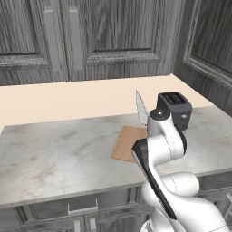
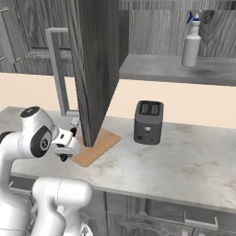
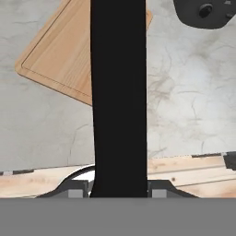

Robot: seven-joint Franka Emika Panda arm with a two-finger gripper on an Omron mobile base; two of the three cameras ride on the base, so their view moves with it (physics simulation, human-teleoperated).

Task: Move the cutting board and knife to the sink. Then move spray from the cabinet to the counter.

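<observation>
**Knife held blade-up above the board**

The knife (image 1: 141, 108) stands nearly upright over the bench (image 1: 59, 154), its slim silver blade pointing up with a slight lean to the left in the left base view. In the hand view its black handle (image 3: 119, 97) runs straight up the middle from between the finger tips, so its long axis lies along the gripper (image 3: 119, 190).

The cutting board (image 1: 128, 142) lies flat on the marbled bench below the hand, its right part hidden by the arm in the left base view. In the hand view the board sits at upper left, tilted against the frame.

Just beside the board, on its right in both base views, stands a black two-slot toaster (image 2: 148, 122). In the right base view an open door of the dark wood-grain cabinet (image 2: 94, 64) with a long silver bar handle hangs in front of the board's far part — close by the hand. On the cabinet shelf behind it stands the spray (image 2: 191, 42), upright, blue nozzle on top.

The jaws are part-way apart and clasp the knife's handle, one on either side.
</observation>
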